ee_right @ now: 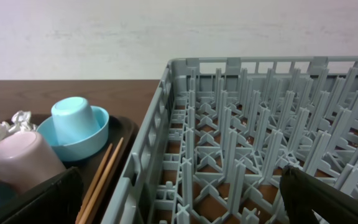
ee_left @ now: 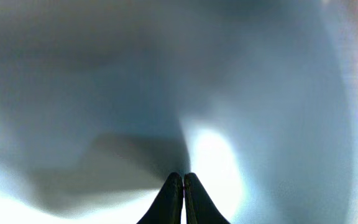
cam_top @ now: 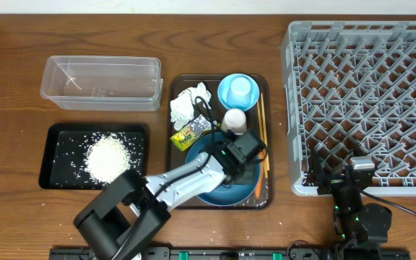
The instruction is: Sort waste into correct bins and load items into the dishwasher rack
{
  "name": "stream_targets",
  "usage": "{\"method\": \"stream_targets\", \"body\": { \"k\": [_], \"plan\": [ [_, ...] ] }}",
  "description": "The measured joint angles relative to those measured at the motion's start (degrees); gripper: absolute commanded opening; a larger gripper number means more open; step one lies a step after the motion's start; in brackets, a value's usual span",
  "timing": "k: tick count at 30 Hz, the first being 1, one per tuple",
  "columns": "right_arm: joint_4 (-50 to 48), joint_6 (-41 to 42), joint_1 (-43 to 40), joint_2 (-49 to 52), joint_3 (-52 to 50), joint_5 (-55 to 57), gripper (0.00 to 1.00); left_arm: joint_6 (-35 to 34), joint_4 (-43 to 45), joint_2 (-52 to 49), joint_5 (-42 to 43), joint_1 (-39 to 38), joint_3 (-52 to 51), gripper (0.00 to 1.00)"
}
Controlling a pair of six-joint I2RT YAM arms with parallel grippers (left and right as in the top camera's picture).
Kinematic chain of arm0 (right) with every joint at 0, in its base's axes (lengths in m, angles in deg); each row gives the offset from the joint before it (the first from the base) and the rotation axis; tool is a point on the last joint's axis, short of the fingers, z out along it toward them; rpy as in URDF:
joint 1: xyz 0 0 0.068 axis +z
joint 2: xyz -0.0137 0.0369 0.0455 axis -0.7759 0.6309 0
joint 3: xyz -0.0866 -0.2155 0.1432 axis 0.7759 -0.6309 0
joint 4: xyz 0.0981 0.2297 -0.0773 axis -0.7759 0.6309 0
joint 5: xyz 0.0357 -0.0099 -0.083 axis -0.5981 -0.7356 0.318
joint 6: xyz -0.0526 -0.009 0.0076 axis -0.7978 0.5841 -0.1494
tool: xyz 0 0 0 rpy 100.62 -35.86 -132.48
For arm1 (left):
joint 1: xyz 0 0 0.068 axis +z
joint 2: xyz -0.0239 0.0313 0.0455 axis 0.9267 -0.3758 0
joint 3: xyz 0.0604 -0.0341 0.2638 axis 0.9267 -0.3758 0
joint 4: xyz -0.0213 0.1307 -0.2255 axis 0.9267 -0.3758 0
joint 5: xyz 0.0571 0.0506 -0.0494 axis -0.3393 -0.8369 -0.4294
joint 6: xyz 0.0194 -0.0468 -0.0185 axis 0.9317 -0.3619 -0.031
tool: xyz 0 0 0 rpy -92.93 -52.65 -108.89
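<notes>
Two-finger left hand (ee_left: 183, 182) pinched closed over glossy dark-blue dish (ee_left: 135, 74) (close, blurred); right hand (ee_right: 179, 183) spread wide

Brown wood-grain table (cam_top: 215, 43) with a dark brown rectangular serving tray (cam_top: 193, 76) on it

The tray has rounded corners and a low raised rim. It lies flat near the middle of the table, close to the front edge, with its long sides running front to back. In the right wrist view, a plain pale wall (ee_right: 166, 31) rises behind the table's far edge.

Robot lab, wooden table (cam_top: 13, 94), dishwasher rack (cam_top: 367, 94)
</notes>
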Motion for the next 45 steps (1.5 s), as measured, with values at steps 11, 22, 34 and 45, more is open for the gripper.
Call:
{"method": "stream_targets", "body": {
  "k": [11,22,34,45],
  "plan": [
    [0.00,0.00,0.00,0.00,0.00,-0.02,0.99,0.00,-17.11,2.29,-12.94,8.72,-0.04,0.06],
    [0.00,0.00,0.00,0.00,0.00,-0.02,0.99,0.26,-21.99,2.29,-18.23,17.49,-0.04,0.06],
    [0.02,0.00,0.00,0.00,0.00,-0.02,0.99,3.04,-24.15,7.30,-19.04,22.36,-0.04,0.07],
    [0.02,-0.02,0.00,0.00,0.00,0.00,0.99,4.13,-23.93,27.45,-5.31,22.03,-0.04,0.43]
  ]
}}
